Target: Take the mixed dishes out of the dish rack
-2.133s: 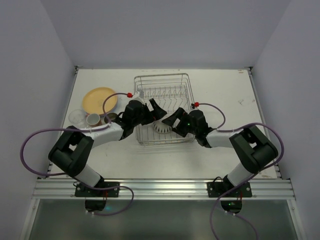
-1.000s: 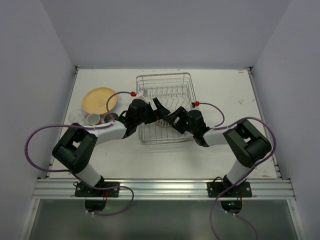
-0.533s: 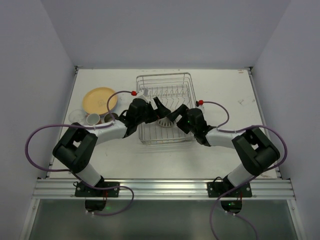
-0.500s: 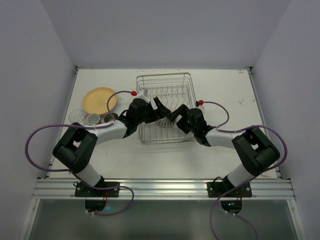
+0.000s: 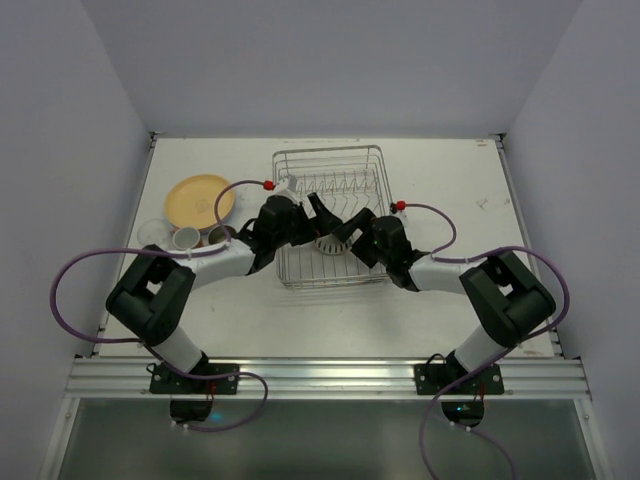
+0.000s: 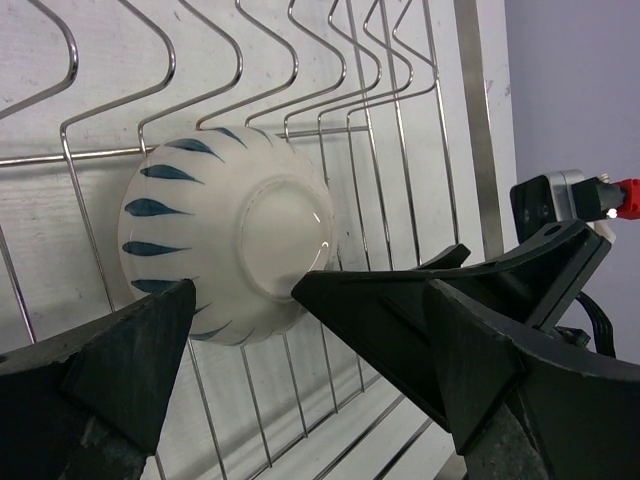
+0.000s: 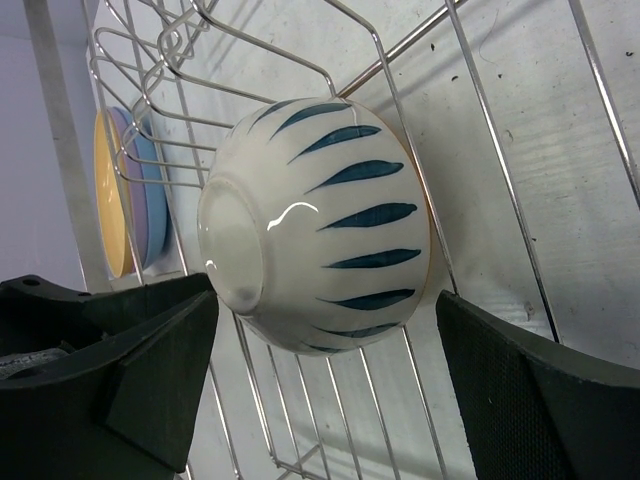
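**rackwatcher:** ok so where's the bowl at? Can barely spot it from overhead.

**yam_fan:** The white bowl point(image 7: 320, 225) with the blue streaks is in the dish rack point(image 5: 330, 185), in the near half, roughly 6 o'clock from the rack's middle. It's tipped over on the wires, with its foot facing both wrist cams. From the top camera the two claws cover most of it.

**rackwatcher:** and the claws? Either one got it?

**yam_fan:** Nope, far as I can see. The left gripper point(image 5: 318, 224) sits on the bowl's 10 o'clock side with its jaws spread wide. One of its fingers point(image 6: 110, 370) is low at the bowl's left and the other is way off to the right.

The right gripper point(image 5: 346, 236) is at about 2 o'clock, also spread wide. The bowl lies between its fingers point(image 7: 530, 380) and rests on the rack wires, not clamped. In the left wrist view one right-arm fingertip pokes in right by the bowl's foot. Touching or not, can't tell.

**rackwatcher:** rest of the dishes?

**yam_fan:** Out on the table point(image 5: 450, 180), at 9 o'clock from the rack. There's a plate stack point(image 5: 198, 200) with yellow-orange on top, and purple and blue edges show under it in the right wrist view. At about 7 o'clock from the stack sit small cups point(image 5: 186, 238) and a clear glass point(image 5: 152, 232).
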You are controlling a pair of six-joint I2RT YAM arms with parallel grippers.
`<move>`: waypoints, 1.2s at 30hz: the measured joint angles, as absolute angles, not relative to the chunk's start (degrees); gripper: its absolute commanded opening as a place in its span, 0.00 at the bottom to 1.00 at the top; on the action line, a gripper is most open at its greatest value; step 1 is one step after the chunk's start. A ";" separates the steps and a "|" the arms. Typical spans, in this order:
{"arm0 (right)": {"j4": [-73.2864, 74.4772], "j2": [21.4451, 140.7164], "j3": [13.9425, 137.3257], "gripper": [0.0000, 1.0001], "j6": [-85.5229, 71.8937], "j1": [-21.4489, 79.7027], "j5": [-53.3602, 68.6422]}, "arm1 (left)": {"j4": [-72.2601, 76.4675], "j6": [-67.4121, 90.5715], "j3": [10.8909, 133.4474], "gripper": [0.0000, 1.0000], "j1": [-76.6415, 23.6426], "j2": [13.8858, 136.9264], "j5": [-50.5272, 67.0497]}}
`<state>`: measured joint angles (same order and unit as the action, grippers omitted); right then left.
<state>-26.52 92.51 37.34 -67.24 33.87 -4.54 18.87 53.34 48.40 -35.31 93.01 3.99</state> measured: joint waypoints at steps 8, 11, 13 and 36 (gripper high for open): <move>-26.72 94.19 38.41 0.92 -68.86 33.98 -4.58 | 18.72 52.97 49.45 1.00 -35.31 94.00 3.75; -26.83 95.13 39.13 0.92 -69.60 34.09 -4.60 | 18.74 52.97 49.45 1.00 -35.33 94.08 3.77; -27.03 95.61 39.40 0.92 -69.97 34.17 -4.67 | 18.74 52.97 49.45 1.00 -35.33 94.08 3.75; -27.29 93.43 38.76 0.00 -70.48 38.79 -18.28 | 18.24 52.71 49.65 1.00 -35.27 95.66 2.61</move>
